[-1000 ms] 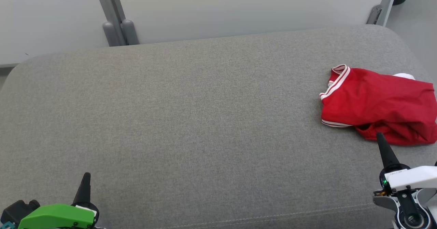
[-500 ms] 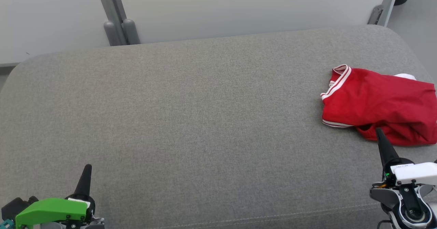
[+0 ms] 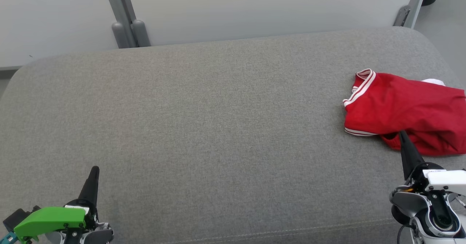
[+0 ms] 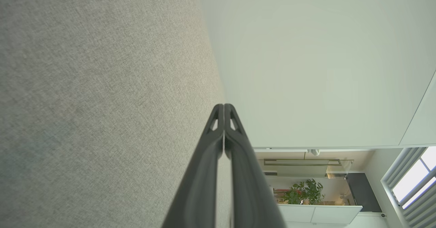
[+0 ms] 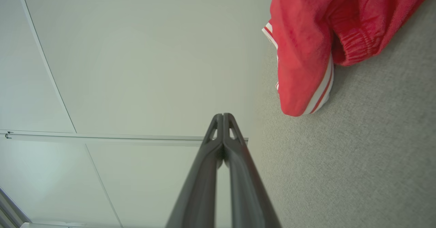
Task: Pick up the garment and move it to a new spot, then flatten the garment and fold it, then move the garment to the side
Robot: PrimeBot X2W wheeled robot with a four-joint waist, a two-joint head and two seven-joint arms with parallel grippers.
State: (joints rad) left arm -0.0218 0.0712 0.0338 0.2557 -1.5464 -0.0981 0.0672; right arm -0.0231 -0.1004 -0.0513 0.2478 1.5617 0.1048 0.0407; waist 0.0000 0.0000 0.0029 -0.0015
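Observation:
The garment (image 3: 404, 109) is a crumpled red piece with white striped trim, lying at the far right of the grey cushion (image 3: 218, 127). My right gripper (image 3: 402, 134) is shut and empty, its tip over the garment's near edge in the head view. The right wrist view has the garment (image 5: 306, 51) up and to the right of the closed fingers (image 5: 223, 117), apart from them. At the lower left my left gripper (image 3: 94, 169) is shut and empty, far from the garment, fingers (image 4: 224, 107) pressed together above bare cushion.
A pale wall panel (image 3: 255, 7) with a grey post (image 3: 125, 18) stands behind the cushion. The cushion's front seam (image 3: 291, 231) runs near the bottom edge. Its rounded right corner (image 3: 429, 43) lies just beyond the garment.
Both grippers have moved forward, up the head view. The right tip was already over the garment's near edge and has shifted only a little. The garment has not moved.

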